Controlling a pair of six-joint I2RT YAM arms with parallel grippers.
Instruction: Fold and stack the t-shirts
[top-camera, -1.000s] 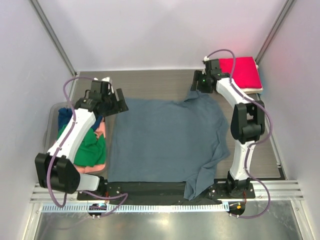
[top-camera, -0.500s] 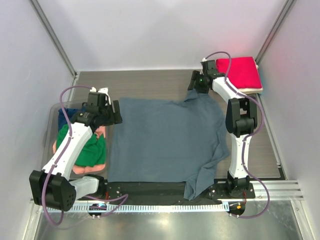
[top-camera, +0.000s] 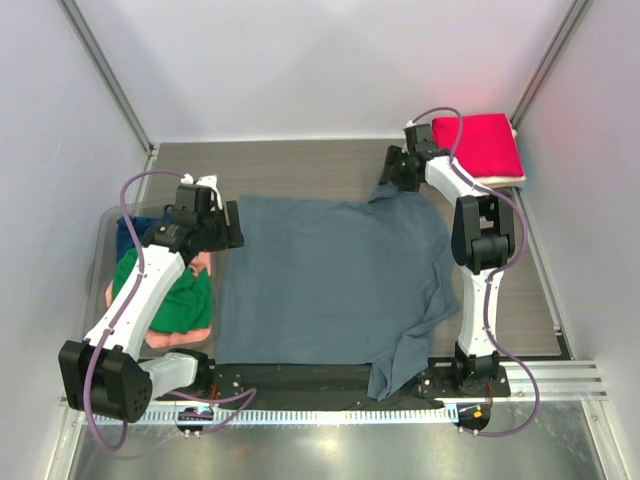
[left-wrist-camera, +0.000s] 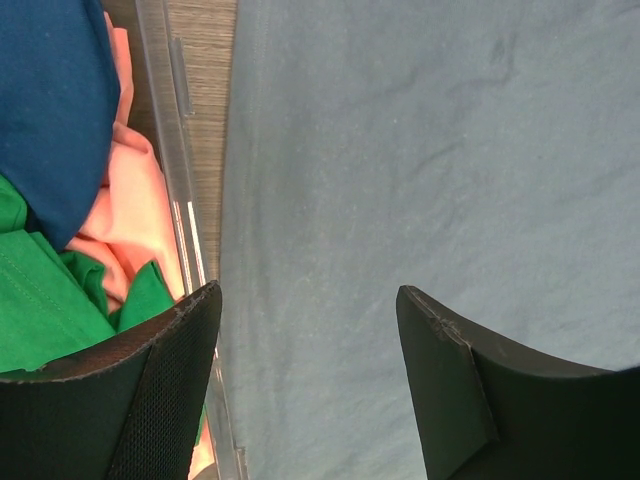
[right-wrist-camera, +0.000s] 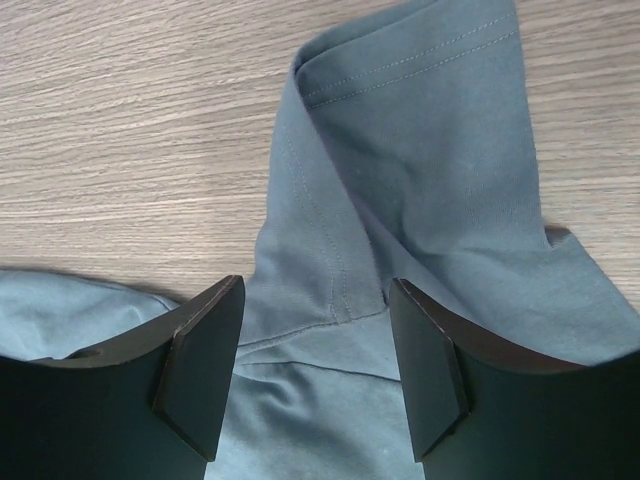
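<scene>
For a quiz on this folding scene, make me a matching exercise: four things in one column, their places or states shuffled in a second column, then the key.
Things
1. grey-blue shirt
2. red shirt
3. green shirt
4. right end effector

Places or states
A. in the clear bin at the left
B. open, above a turned-over sleeve
C. folded, at the far right corner of the table
D. spread across the middle of the table

Pairs: 1-D, 2-C, 3-A, 4-B.
</scene>
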